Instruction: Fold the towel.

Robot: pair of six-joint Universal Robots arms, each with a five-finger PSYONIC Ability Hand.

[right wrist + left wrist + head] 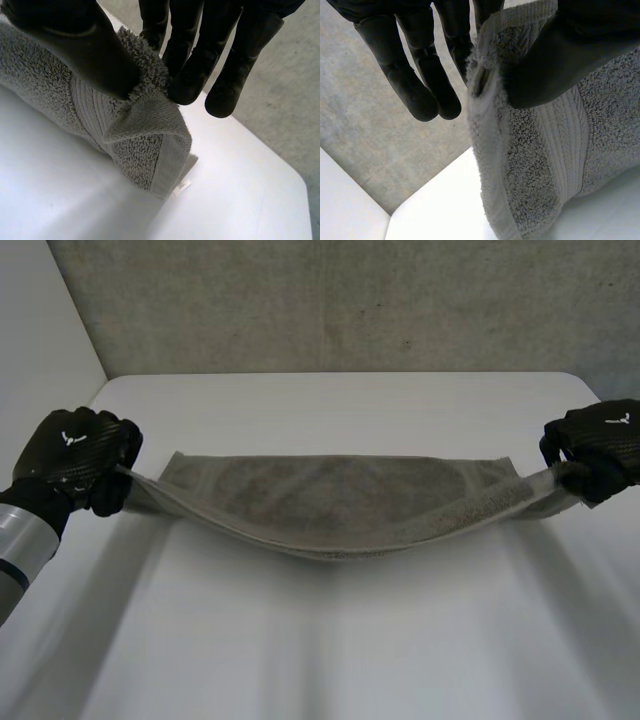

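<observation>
A grey towel hangs stretched between my two hands above the white table, sagging in the middle, folded over lengthwise. My left hand pinches the towel's left end; in its wrist view the thumb presses the towel against a finger while the other fingers stay straight. My right hand pinches the right end; in its wrist view the thumb clamps the towel against the fingers.
The table's far edge meets a grey concrete floor beyond. A white wall stands at the far left.
</observation>
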